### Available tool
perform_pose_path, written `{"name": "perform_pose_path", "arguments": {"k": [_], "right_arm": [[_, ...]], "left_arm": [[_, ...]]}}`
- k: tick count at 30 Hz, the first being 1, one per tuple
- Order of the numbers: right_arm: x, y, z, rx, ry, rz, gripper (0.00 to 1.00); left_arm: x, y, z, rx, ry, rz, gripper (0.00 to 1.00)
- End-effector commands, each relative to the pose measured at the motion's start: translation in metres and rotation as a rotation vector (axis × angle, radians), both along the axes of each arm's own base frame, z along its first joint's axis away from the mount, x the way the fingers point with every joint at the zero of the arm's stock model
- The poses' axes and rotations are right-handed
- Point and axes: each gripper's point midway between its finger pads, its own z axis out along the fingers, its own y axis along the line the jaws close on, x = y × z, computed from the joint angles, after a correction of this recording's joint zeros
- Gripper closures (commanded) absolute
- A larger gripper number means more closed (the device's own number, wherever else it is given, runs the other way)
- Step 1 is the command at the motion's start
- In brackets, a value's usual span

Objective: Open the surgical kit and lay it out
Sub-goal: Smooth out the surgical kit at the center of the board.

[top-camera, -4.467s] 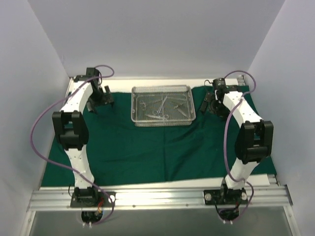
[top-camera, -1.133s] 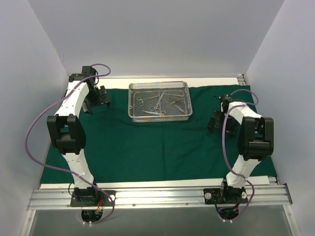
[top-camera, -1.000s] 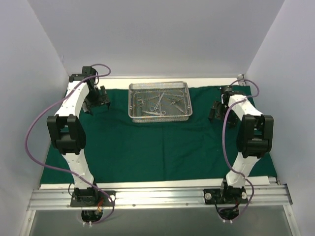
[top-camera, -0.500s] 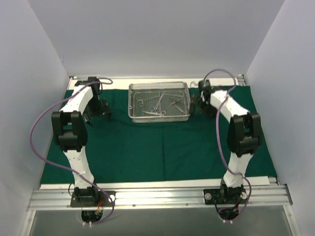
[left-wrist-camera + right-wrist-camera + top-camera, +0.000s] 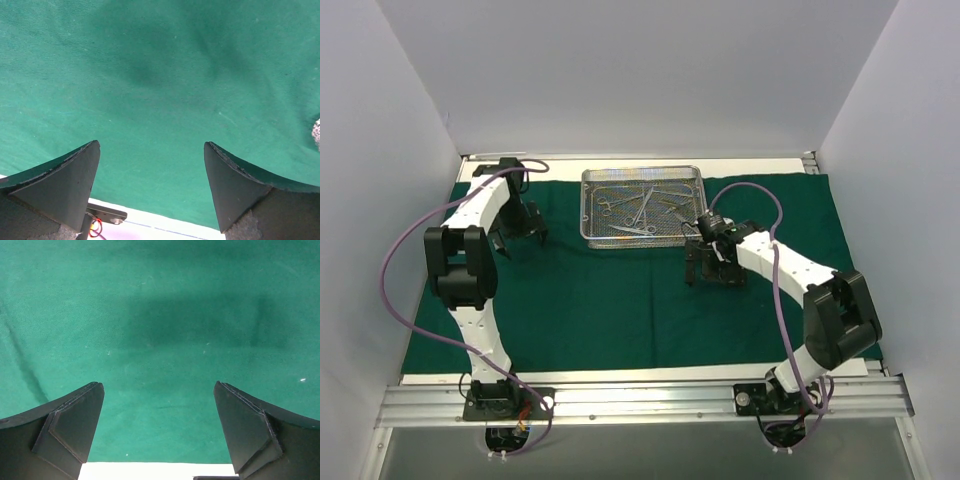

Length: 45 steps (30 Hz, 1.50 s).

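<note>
Top external: right arm [image 5: 775, 265] near tray [image 5: 642, 243]

Dark green cloth drape [image 5: 160, 75] below me: matt, fine-woven, faintly creased. Rectangular silver wire-mesh tray [image 5: 642, 243] gleams, bare metal; slender steel instruments [image 5: 640, 205] glint.

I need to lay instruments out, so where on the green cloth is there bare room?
Widest bare patch: the green cloth in front of the wire-mesh tray, between the left arm and the right arm. A smaller one lies far right, beyond the right tool. Crowded: the tray, full of instruments, and the cloth just under that tool.
</note>
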Motion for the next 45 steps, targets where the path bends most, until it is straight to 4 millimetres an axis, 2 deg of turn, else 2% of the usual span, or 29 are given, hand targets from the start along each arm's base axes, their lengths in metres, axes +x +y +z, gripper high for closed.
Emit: {"name": "perform_pose_path", "arguments": {"k": [1,5,6,7,11,14,15,19,24,29,32,34,39,40,41,43,44,45], "right_arm": [[0.009,0.012,0.003,0.016,-0.051,-0.006,0.0],[0.016,0.053,0.004,0.006,-0.096,0.112,0.01],[0.014,0.062,-0.001,-0.011,-0.087,0.145,0.01],[0.007,0.076,-0.003,-0.021,-0.086,0.2,0.01],[-0.002,0.109,-0.003,-0.04,-0.114,0.302,0.01],[-0.014,0.131,-0.013,-0.043,-0.094,0.373,0.01],[-0.016,0.131,-0.025,-0.071,-0.07,0.381,0.0],[-0.024,0.137,-0.045,-0.093,-0.044,0.41,0.0],[-0.049,0.134,-0.067,-0.136,0.04,0.47,0.0],[-0.076,0.124,-0.069,-0.158,0.095,0.526,0.0],[-0.082,0.125,-0.061,-0.147,0.084,0.548,0.0],[-0.079,0.125,-0.057,-0.154,0.068,0.544,0.0],[-0.052,0.122,-0.05,-0.183,0.022,0.492,0.0],[-0.043,0.129,-0.041,-0.165,-0.006,0.483,0.0],[-0.034,0.128,-0.034,-0.165,-0.019,0.474,0.0],[-0.008,0.134,-0.003,-0.153,-0.101,0.439,0.0],[0.001,0.129,0.01,-0.146,-0.117,0.418,0.0],[0.021,0.115,0.02,-0.137,-0.131,0.364,0.0]], "left_arm": [[0.013,-0.008,0.016,-0.024,-0.065,0.019,0.06],[0.011,-0.009,0.023,-0.035,-0.079,0.024,0.06],[0.009,-0.009,0.027,-0.03,-0.083,0.024,0.06],[0.009,-0.007,0.029,-0.026,-0.086,0.026,0.06],[0.003,-0.004,0.036,-0.015,-0.089,0.027,0.06],[-0.001,-0.002,0.039,-0.012,-0.098,0.026,0.06],[-0.003,-0.002,0.039,-0.012,-0.097,0.028,0.06],[-0.008,-0.002,0.037,-0.014,-0.099,0.035,0.06],[-0.013,-0.001,0.038,-0.015,-0.108,0.038,0.06],[-0.02,0.0,0.034,-0.019,-0.106,0.047,0.06],[-0.024,0.001,0.033,-0.019,-0.104,0.053,0.06],[-0.024,0.0,0.034,-0.022,-0.112,0.054,0.06],[-0.02,-0.001,0.038,-0.028,-0.129,0.052,0.06],[-0.018,-0.001,0.039,-0.028,-0.131,0.049,0.06],[-0.017,-0.001,0.041,-0.03,-0.136,0.045,0.06],[-0.01,-0.001,0.047,-0.027,-0.151,0.032,0.06],[-0.006,-0.001,0.049,-0.031,-0.162,0.026,0.06],[-0.001,-0.002,0.049,-0.036,-0.171,0.018,0.06]]}}
